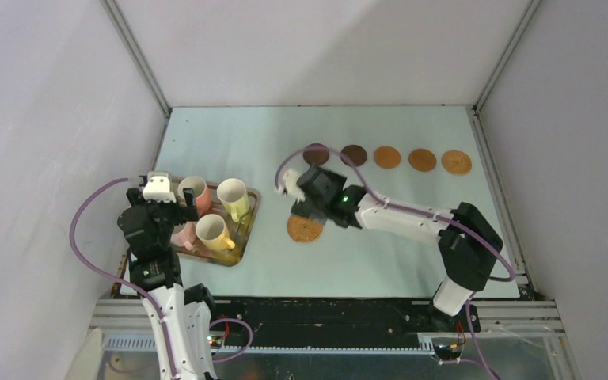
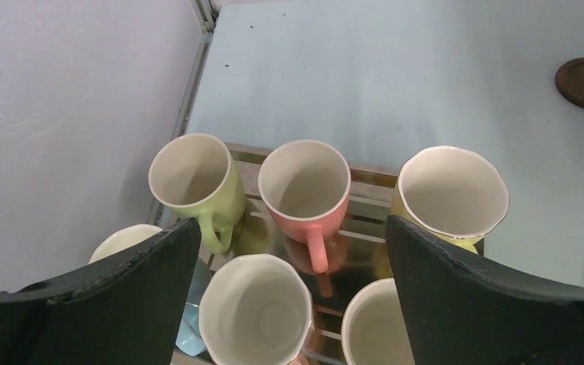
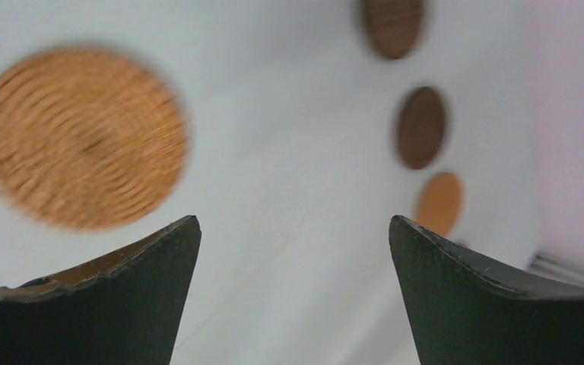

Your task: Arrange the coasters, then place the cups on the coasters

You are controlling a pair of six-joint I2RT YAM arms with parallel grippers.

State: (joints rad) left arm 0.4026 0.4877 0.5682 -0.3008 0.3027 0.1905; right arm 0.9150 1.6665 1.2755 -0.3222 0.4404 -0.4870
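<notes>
Hovering near the woven coaster (image 3: 80, 137), right hand (image 3: 293, 228) angled down, spread wide.

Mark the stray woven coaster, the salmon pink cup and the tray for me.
stray woven coaster (image 1: 305, 229), top view, centre of its face.
salmon pink cup (image 2: 304, 186), left wrist view, its white inside.
tray (image 1: 234, 256), top view, bare near-right corner.

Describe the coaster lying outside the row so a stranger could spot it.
On the pale table, five coasters line the far edge. Nearer, right of the tray of cups, one coaster lies alone. Woven tan, it alone sits outside the row.
</notes>
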